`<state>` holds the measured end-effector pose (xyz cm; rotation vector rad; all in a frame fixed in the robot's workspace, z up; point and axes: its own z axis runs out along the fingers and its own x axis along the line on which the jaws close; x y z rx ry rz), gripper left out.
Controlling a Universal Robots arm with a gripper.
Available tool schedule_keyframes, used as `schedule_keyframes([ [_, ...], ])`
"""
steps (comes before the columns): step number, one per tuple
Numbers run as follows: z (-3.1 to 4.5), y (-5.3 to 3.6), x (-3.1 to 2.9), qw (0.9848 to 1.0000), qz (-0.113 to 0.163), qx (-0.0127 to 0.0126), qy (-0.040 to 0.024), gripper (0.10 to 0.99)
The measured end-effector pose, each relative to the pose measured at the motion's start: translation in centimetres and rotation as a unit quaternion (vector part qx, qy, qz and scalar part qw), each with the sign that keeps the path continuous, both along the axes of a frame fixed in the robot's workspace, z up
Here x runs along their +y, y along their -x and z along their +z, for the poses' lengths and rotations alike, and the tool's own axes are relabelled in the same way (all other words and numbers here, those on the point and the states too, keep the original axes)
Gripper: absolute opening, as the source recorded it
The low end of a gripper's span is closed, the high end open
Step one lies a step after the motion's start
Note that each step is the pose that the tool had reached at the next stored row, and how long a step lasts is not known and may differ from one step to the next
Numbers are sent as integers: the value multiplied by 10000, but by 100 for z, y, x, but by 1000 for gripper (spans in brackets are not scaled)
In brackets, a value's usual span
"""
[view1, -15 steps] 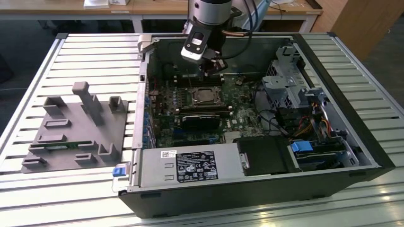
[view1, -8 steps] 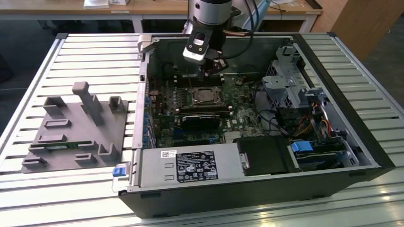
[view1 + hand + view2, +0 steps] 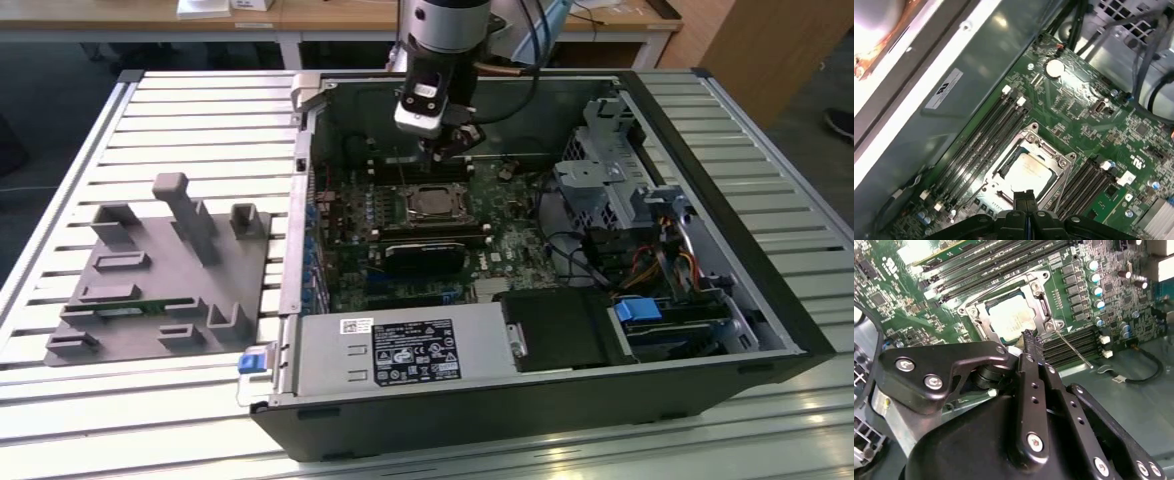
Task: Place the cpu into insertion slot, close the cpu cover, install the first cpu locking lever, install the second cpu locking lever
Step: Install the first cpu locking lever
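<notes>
The cpu, a silver-grey square, lies in the insertion slot on the green board. The cpu cover, a thin metal frame, lies flat around the chip. A thin wire locking lever sticks out from one corner of the socket, away from the board. My gripper hangs just above the socket's edge, its black fingers pressed together with nothing between them. In the exterior view the gripper is inside the open computer case, a little beyond the cpu.
Long black memory slots flank the socket on both sides. The case wall, a drive cage and cables close in around the board. A grey holder block sits on the slatted table at the exterior view's left.
</notes>
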<state>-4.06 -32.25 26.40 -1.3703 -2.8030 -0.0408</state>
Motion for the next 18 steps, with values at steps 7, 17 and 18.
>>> schedule_keyframes([
  [7,-1,0,0,9981,616,0,0,106],
  [17,-3,0,0,9892,1463,-1,0,106],
  [18,-4,0,0,9880,1546,-2,0,106],
])
